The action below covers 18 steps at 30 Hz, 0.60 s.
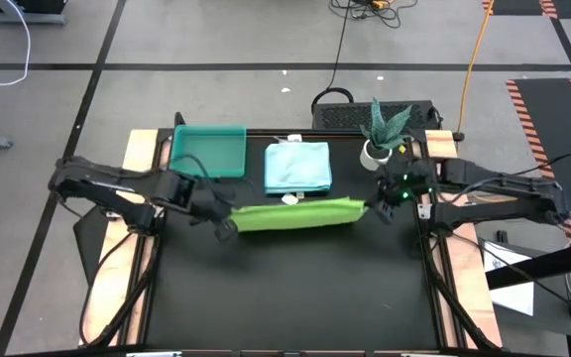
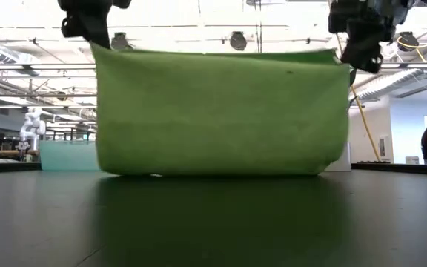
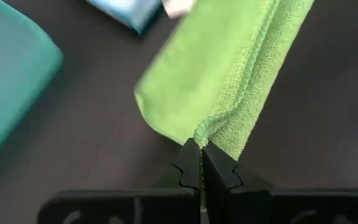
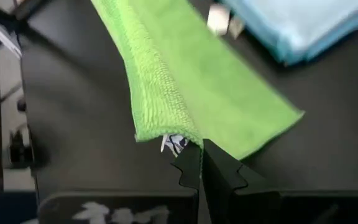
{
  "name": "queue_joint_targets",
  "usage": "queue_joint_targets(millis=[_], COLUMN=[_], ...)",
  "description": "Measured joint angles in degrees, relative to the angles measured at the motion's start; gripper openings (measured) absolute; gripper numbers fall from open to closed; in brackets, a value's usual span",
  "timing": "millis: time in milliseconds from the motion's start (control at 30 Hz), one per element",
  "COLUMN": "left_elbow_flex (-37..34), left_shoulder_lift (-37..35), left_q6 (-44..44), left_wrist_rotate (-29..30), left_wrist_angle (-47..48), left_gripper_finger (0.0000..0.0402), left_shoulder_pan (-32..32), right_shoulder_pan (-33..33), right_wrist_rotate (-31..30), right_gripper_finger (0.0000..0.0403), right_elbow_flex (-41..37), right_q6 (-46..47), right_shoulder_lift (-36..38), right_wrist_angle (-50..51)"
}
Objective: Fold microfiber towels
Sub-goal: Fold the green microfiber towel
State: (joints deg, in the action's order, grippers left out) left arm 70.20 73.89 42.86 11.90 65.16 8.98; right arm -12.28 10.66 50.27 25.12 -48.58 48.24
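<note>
Fingers of left gripper point(image 3: 201, 163) and right gripper point(image 4: 199, 163) pinched shut on opposite top corners of green towel point(image 1: 295, 214), held taut and doubled above bench point(image 1: 285, 297), lower edge just at its surface, probably for laying down flat beside pale blue towel point(image 1: 298, 167).

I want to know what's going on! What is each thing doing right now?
Green towel: doubled over, held up by two corners, bottom edge touching the table.
Left gripper: shut on green towel.
Right gripper: shut on green towel.
Pale blue towel: folded, lying flat.
Tray: empty.
</note>
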Motion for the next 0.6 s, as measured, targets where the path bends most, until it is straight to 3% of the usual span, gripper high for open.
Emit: queue_joint_targets(millis=[267,433,600], left_elbow_flex=[-3.25,-4.66,-4.88], left_shoulder_lift=[8.0,13.04,17.15], left_q6=[8.0,9.84,12.29], left_wrist_rotate=[-8.36,-13.5,-13.97], left_wrist_angle=[-4.27,-11.67,-15.37], left_gripper_finger=[0.0,0.0001,0.0029], left_shoulder_pan=[4.51,6.69,8.1], right_shoulder_pan=[11.47,18.26,22.83], right_wrist_rotate=[3.35,4.1,4.45], right_gripper_finger=[0.0,0.0,0.0002], right_elbow_flex=[-11.08,-17.91,-22.25], right_q6=[12.96,20.69,25.59], right_shoulder_lift=[0.04,0.04,-0.07], right_wrist_angle=[-10.85,-18.64,-23.77])
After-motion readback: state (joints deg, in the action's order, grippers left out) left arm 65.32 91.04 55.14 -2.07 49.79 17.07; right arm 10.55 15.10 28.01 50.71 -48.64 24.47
